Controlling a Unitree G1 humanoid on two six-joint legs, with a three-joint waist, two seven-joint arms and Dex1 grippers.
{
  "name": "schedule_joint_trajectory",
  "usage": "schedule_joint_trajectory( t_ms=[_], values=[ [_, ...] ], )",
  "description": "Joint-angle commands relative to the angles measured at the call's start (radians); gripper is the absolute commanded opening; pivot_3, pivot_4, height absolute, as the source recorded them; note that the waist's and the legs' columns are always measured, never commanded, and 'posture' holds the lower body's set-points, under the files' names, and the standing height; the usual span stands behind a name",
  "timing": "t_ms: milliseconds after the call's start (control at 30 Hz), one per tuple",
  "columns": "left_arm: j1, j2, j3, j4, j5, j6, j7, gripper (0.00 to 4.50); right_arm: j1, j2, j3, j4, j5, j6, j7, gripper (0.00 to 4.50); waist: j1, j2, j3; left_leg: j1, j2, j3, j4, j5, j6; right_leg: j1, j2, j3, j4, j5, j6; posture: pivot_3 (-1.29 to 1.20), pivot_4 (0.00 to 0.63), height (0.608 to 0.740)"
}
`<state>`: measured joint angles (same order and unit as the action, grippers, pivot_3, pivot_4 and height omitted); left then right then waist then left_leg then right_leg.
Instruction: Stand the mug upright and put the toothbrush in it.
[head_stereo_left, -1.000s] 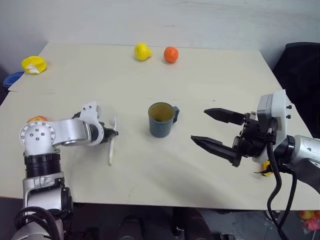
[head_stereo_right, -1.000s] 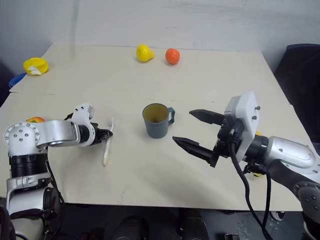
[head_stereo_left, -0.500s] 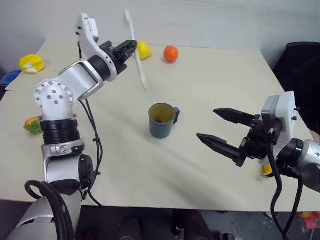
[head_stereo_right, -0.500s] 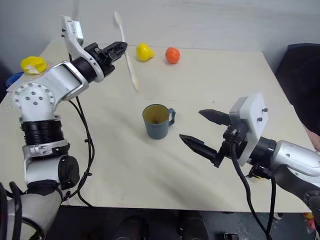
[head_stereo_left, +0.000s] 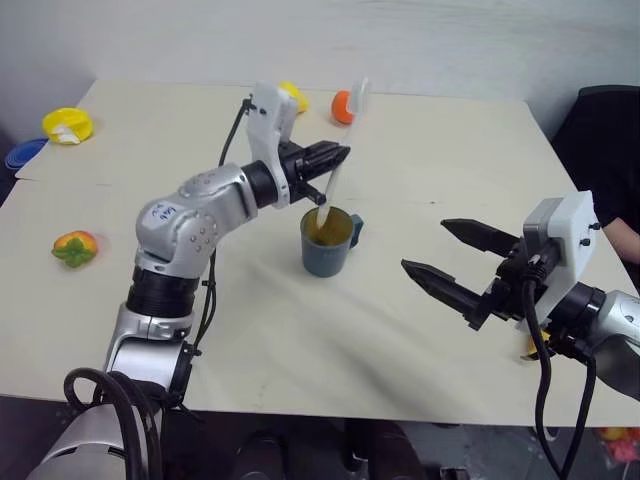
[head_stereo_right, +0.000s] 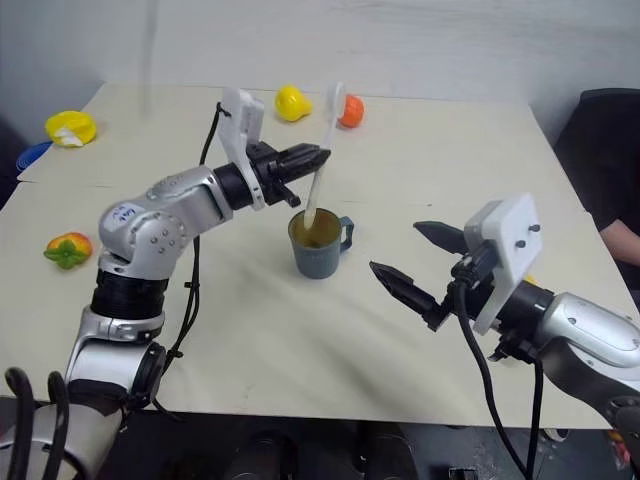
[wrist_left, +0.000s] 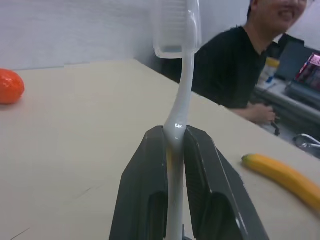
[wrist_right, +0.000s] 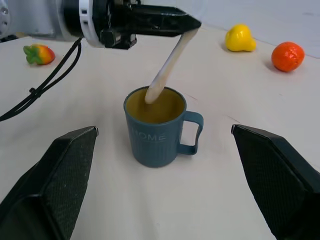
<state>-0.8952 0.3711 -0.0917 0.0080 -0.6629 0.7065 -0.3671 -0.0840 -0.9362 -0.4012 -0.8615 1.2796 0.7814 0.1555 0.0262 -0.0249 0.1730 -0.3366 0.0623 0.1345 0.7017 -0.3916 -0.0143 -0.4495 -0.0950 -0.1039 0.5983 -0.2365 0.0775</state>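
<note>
The slate-blue mug (head_stereo_left: 327, 240) stands upright near the middle of the pale table (head_stereo_left: 420, 330), its mouth open to the ceiling, its yellowish inside showing, and its loop handle turned toward the robot's right. Lettering on its side reads "HOME" in the right wrist view.

The left tool (head_stereo_left: 338, 155) is pressed together on the white toothbrush (head_stereo_left: 335, 180), pinching it partway along the shaft. The toothbrush is tilted: its bristled head is up and leans toward the far side of the table, and its cream handle end is down inside the mouth of the mug, at the rim on the side nearest the left arm. Whether that end touches the bottom or the wall of the mug cannot be told. In the left wrist view the two black fingers (wrist_left: 145, 185) close on the shaft from both sides, with the bristled head above them.

The right tool (head_stereo_left: 450, 262) hovers to the right of the mug, well apart from it, with its two black fingers spread wide and nothing between them.

At the far edge of the table lie a yellow pear-shaped toy (head_stereo_right: 290, 103) and an orange (head_stereo_right: 350, 111), close together. A strawberry toy (head_stereo_left: 75, 247) lies near the left edge, and a yellow object (head_stereo_left: 67, 127) rests at the far left corner. A banana (wrist_left: 285, 175) lies on the table, and beyond the table a person in a black shirt (wrist_left: 227, 65) sits.
</note>
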Motion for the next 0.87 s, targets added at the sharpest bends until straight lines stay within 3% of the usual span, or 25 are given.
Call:
schedule_joint_trajectory(
  t_ms=[33, 100, 133, 400, 533, 700, 767, 867],
  values=[
    [0.021, -0.038, 0.005, -0.051, 0.070, -0.091, -0.013, 0.18, 0.001, 0.003, -0.035, -0.011, -0.003, -0.036, -0.003, 4.50, 0.000, 0.000, 0.000, 0.000, 0.000, 0.000, 0.000, 0.000, 0.000, 0.000, 0.000, 0.000, 0.000, 0.000, 0.000, 0.00, 0.150, 0.740],
    [0.052, -0.051, 0.002, -0.042, 0.108, -0.119, -0.016, 0.18, 0.005, -0.004, -0.037, -0.004, -0.004, -0.034, 0.006, 4.50, 0.000, 0.000, 0.000, 0.000, 0.000, 0.000, 0.000, 0.000, 0.000, 0.000, 0.000, 0.000, 0.000, 0.000, 0.000, 0.00, 0.150, 0.740],
    [0.064, -0.054, 0.005, -0.042, 0.117, -0.120, -0.022, 0.91, 0.008, -0.008, -0.039, -0.001, -0.004, -0.033, 0.013, 4.50, 0.000, 0.000, 0.000, 0.000, 0.000, 0.000, 0.000, 0.000, 0.000, 0.000, 0.000, 0.000, -0.001, 0.000, 0.000, 0.00, 0.150, 0.740],
    [0.118, -0.034, 0.082, -0.124, 0.068, -0.066, -0.093, 3.35, 0.003, -0.036, -0.043, 0.040, -0.014, -0.031, 0.063, 4.50, 0.000, 0.000, 0.000, 0.000, 0.000, -0.001, 0.000, 0.000, 0.002, 0.000, 0.000, 0.000, 0.000, 0.000, 0.000, 0.00, 0.150, 0.740],
    [0.118, 0.096, 0.142, -0.154, 0.022, -0.032, -0.246, 4.48, 0.023, -0.065, -0.052, 0.062, -0.038, -0.020, 0.133, 4.50, -0.004, 0.000, 0.000, 0.000, 0.001, -0.001, 0.000, 0.000, 0.001, 0.000, 0.000, 0.000, 0.000, 0.000, 0.000, 0.00, 0.150, 0.740],
    [0.117, 0.441, 0.181, -0.013, 0.106, -0.209, -0.629, 4.48, 0.095, -0.154, -0.142, 0.139, -0.073, 0.018, 0.349, 4.50, -0.004, 0.003, 0.002, 0.001, 0.001, -0.001, -0.001, 0.000, 0.001, 0.000, 0.001, 0.000, 0.001, -0.001, -0.001, 0.00, 0.150, 0.740],
    [0.144, 0.540, 0.196, 0.050, 0.148, -0.346, -0.773, 4.48, 0.125, -0.179, -0.169, 0.172, -0.107, 0.021, 0.434, 4.50, -0.002, 0.003, 0.002, 0.001, 0.001, -0.001, -0.002, 0.000, 0.001, 0.000, 0.001, -0.001, 0.000, -0.001, -0.001, 0.00, 0.150, 0.740],
    [0.168, 0.613, 0.210, 0.126, 0.185, -0.479, -0.898, 4.48, 0.141, -0.190, -0.182, 0.208, -0.152, 0.017, 0.501, 4.50, 0.000, 0.003, 0.002, 0.000, 0.001, -0.001, -0.002, -0.001, 0.002, 0.000, 0.001, -0.002, -0.002, -0.001, -0.001, 0.00, 0.150, 0.740]
  ],
)
